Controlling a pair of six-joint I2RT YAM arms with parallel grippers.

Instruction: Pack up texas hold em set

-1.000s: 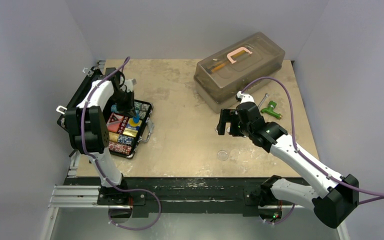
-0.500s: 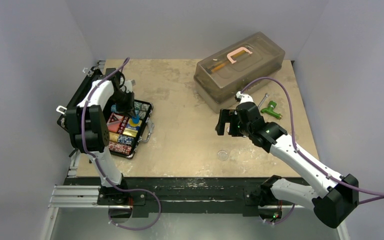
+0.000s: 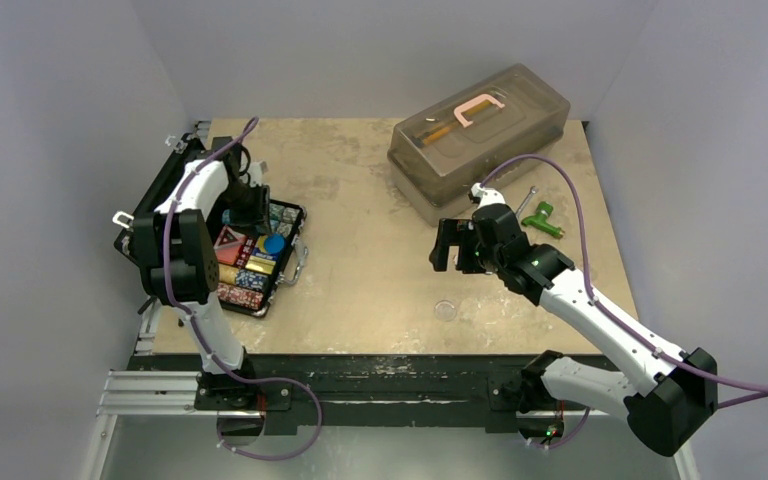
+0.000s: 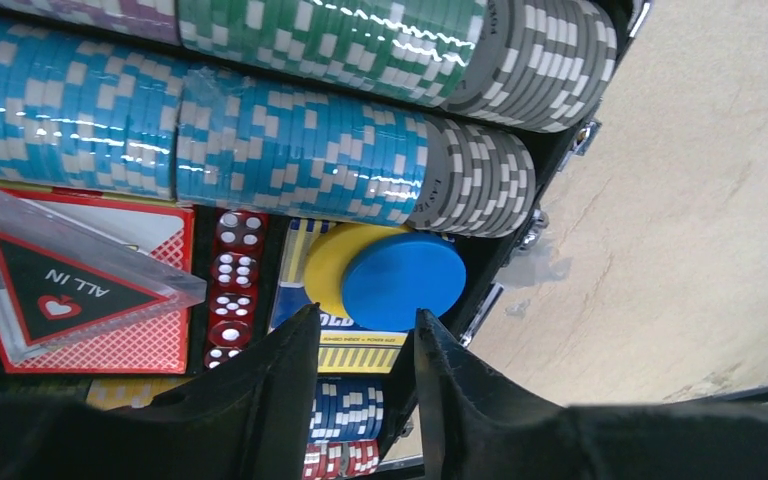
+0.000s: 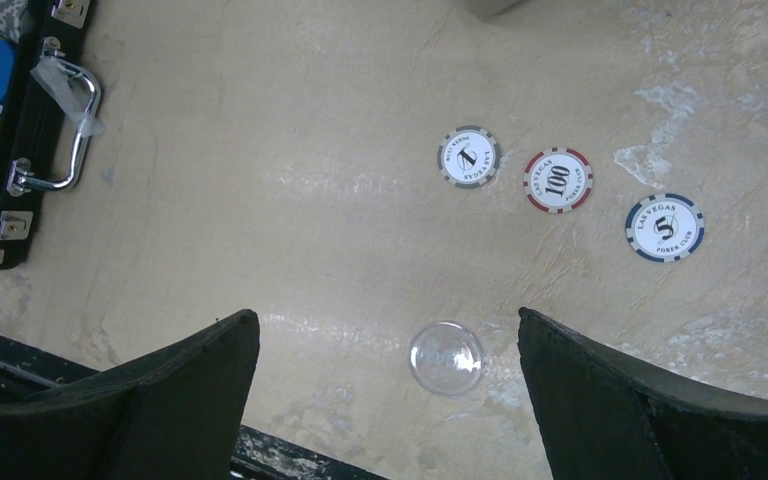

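Fingers (image 4: 260,400) are held parted on the left gripper (image 4: 365,320) above the briefcase's (image 5: 18,110) blue disc (image 4: 403,280), and spread wide on the right gripper (image 5: 385,318).

We see case (image 3: 280,277) hinged open at table's (image 3: 380,270) left edge. Chip rows on edge inside: blue (image 4: 210,140), green (image 4: 330,40), grey (image 4: 480,180). Clear "ALL IN" triangle (image 4: 70,290) lies flat on red card box (image 4: 150,335), w/ red dice (image 4: 235,290) in the slot beside it. Blue disc (image 4: 403,280) sits on yellow disc (image 4: 328,270). Loose on table, well apart from case, we've got a flat row: grey 1 chip (image 5: 468,157), red 100 chip (image 5: 558,181), blue 5 chip (image 5: 665,227). Clear disc (image 5: 446,357) lies near them.
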